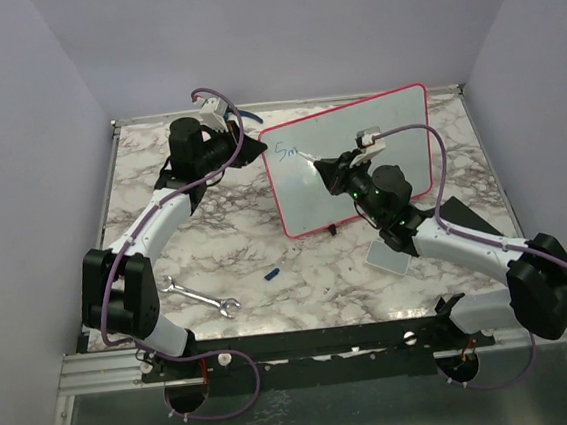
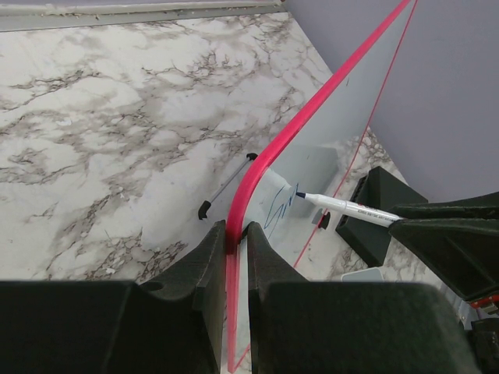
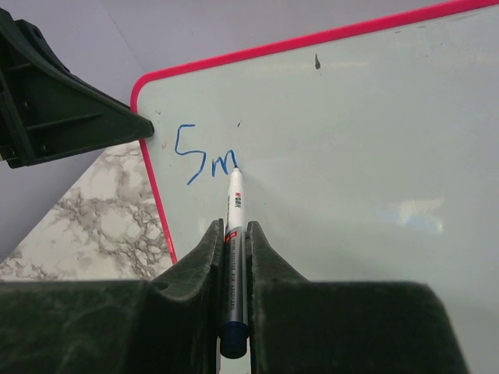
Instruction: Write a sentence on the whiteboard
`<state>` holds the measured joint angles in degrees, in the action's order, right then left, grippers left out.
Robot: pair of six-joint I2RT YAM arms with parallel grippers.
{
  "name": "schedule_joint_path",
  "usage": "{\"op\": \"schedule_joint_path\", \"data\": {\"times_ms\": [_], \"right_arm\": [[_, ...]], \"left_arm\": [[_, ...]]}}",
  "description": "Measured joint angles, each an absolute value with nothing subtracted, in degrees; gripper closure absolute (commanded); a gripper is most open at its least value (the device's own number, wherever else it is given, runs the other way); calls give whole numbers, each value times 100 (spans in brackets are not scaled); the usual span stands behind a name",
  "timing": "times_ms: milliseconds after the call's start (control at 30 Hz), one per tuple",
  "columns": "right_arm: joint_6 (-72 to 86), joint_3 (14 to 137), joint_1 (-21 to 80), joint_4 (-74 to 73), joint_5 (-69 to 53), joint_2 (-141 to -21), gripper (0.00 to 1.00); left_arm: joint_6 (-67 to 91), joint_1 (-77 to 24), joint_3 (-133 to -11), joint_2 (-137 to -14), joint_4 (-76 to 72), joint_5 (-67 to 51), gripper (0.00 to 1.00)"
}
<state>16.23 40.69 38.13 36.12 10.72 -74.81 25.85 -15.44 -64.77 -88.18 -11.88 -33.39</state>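
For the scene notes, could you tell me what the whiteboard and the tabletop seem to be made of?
The whiteboard: glossy white panel with soft reflections, pink-red plastic-looking frame. The tabletop: white with grey veins, marble or printed laminate; cannot tell.

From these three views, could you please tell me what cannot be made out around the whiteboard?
- Top external: the right arm hides part of the lower edge of the whiteboard.
- Top external: the small blue item on the table is too small to identify.
- Right wrist: the print on the marker is too small to read.
- Left wrist: the blue letters sit at a steep slant, unreadable.
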Motion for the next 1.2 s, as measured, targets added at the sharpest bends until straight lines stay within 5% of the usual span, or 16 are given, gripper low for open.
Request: {"op": "schedule_joint_path", "data": {"times_ms": [1200], "right_arm": [[1439,3940,3813,3592,998,-7177,100]], "left_arm": [[2585,-1544,-6477,-8805,-1190,-3345,93]]}}
